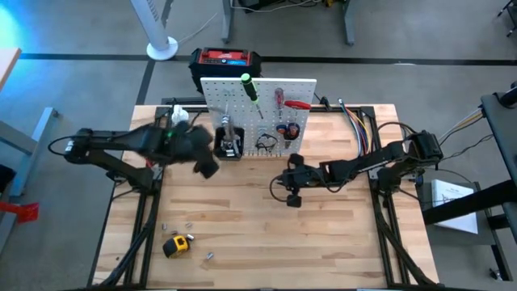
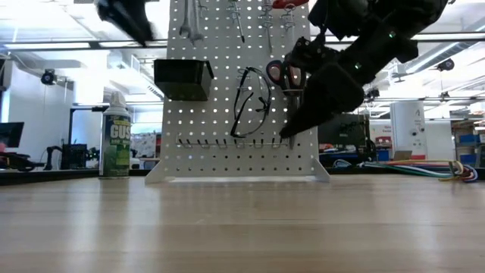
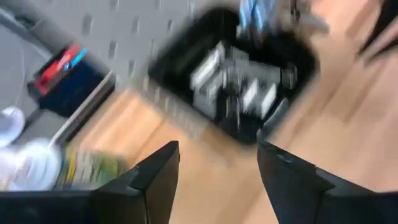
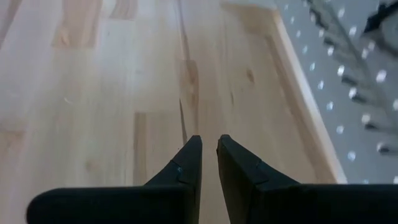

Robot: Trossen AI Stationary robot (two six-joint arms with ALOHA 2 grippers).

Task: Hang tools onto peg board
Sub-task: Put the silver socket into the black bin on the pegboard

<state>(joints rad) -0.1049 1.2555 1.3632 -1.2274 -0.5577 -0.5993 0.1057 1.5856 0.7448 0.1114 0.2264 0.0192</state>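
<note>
yellow tape measure (image 1: 177, 245), white peg board (image 1: 258, 113)

A robotics lab or workshop, judging by the wooden workbench (image 1: 266, 218) on a black frame, the grey concrete floor (image 1: 81, 32), the bundled cables (image 1: 359, 129), the white pedestal fan (image 1: 157, 28) and the bright open room with equipment behind.

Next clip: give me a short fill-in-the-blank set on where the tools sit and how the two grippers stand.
1. The yellow tape measure lies on the ____, not on the peg board.
2. The black-framed glasses hang on the ____.
3. The right gripper hangs over bare wood with its fingers ____.
4. The left gripper, near the black bin, has its fingers ____.

Missing words: table; peg board; shut; open
</note>
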